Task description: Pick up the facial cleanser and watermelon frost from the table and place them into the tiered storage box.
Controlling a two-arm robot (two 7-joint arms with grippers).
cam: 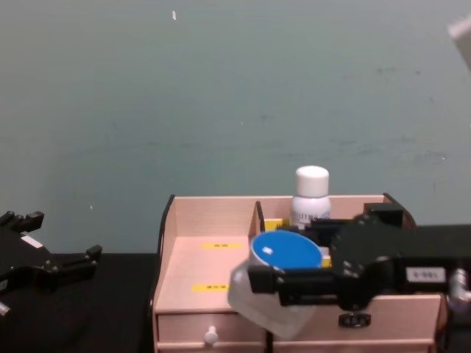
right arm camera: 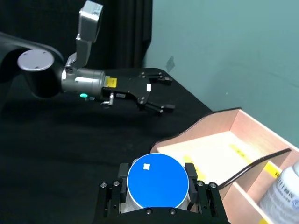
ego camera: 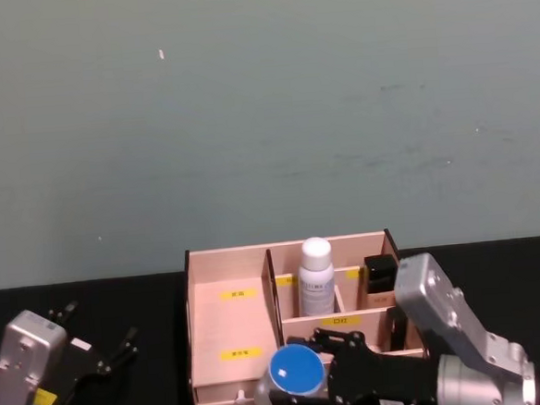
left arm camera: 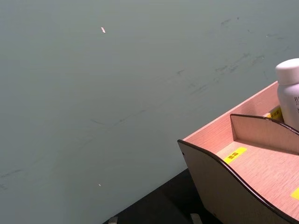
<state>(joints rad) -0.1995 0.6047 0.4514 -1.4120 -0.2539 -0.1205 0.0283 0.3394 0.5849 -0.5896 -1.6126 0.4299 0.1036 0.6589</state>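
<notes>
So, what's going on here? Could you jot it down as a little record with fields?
Right end effector: shut on the blue-lidded jar, at the front of the tiered storage box
Jar: tilted, not yet in a compartment
Left end effector: open, idle above the black table, left of the box
Already in box: white bottle, upright in a rear compartment

The tiered storage box (ego camera: pixel 225 324) is viewed at a modest downward angle from the head, frontally from the chest, and closely from both wrists.
</notes>
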